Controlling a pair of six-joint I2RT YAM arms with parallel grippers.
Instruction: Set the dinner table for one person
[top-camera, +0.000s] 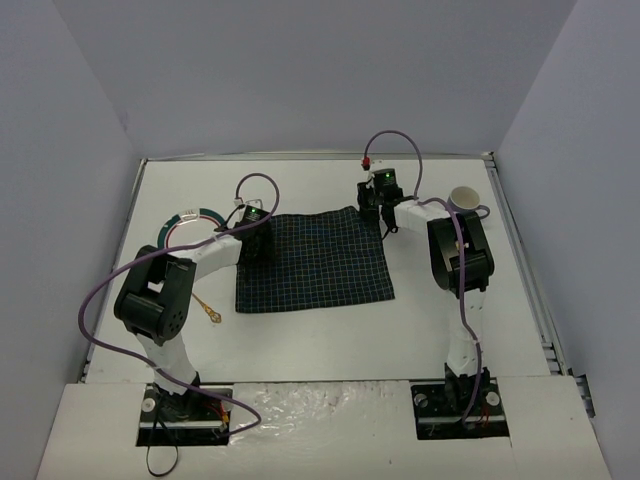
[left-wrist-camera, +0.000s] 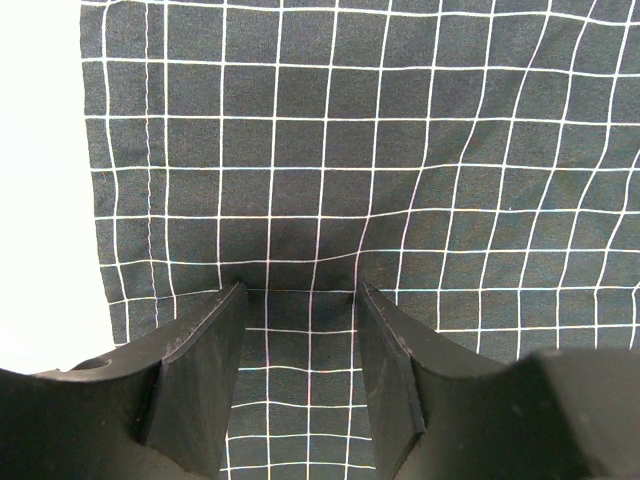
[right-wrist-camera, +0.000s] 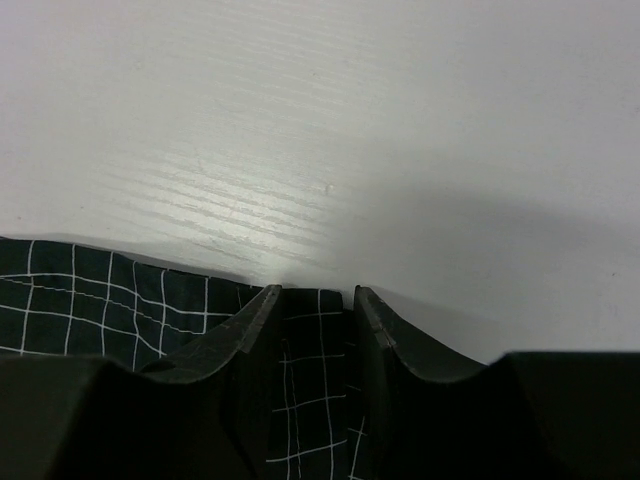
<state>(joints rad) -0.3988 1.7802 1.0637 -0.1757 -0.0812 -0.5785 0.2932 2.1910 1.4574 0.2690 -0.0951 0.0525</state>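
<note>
Black and matte, the left jaws stand spread, with a clear gap between them. Their tips are low over the dark checked cloth (left-wrist-camera: 400, 150), just inside its left edge. The wrist view shows the white grid lines running on through the gap. The fabric bends a little there, but I cannot tell if the tips really press on it.

The right jaws stand apart too, with a narrower gap. They sit at the far right corner of the same cloth, and a strip of the checked fabric shows in the gap. It is not clear whether the inner faces touch the fabric. Just beyond these tips the bare white surface begins.

The cloth lies flat and oblong in the middle of the counter (top-camera: 300, 340), a wide white top with a thin metal edge that carries all the things. It is turned a little, and its far edge is wavy.

To the left of the cloth, near the left arm, is a plate with a green rim (top-camera: 190, 228), partly hidden by the arm. A thin golden utensil (top-camera: 208, 310) lies on the counter near the cloth's near left corner, apart from it. A pale cup (top-camera: 463, 199) stands at the far right, beside the right arm. A purple cable (top-camera: 95, 300) loops along each arm.
</note>
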